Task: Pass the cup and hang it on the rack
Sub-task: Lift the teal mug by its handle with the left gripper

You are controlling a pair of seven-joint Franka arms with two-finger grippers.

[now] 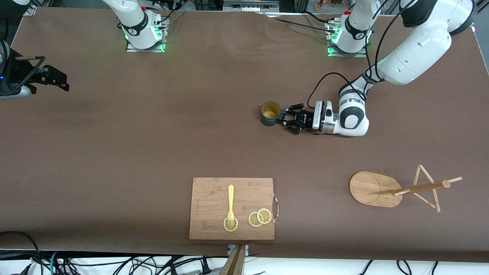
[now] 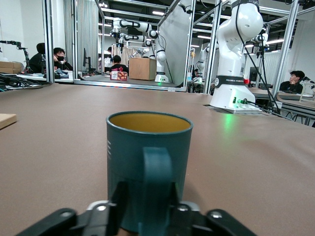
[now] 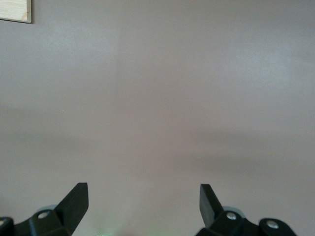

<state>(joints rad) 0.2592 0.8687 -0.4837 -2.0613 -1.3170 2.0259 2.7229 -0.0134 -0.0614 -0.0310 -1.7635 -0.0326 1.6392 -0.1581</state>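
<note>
At the cup's (image 1: 270, 113) handle, left end effector (image 1: 285, 119) closing around it, likely rigid, breakable; right end effector (image 3: 143, 201) spread, waiting over bare table (image 1: 153, 133).

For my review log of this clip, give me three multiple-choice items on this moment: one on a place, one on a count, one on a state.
1. Where does the cup stand?
A. on the cutting board
B. on the bare table, farther from the front camera than the cutting board
C. on a peg of the rack

2. How many lemon slices lie on the cutting board?
A. one
B. three
C. five

3. How is the rack placed?
A. upright on its base
B. lying on its side on the table
C. held up by the right claw

Answers: 1 B, the cup sits on the brown table at the left claw, whose fingers flank its handle. 2 B, one slice lies under the fork and two overlap beside it. 3 A, the base lies flat on the table with the pole standing up from it; the right claw hangs open over bare table.
</note>
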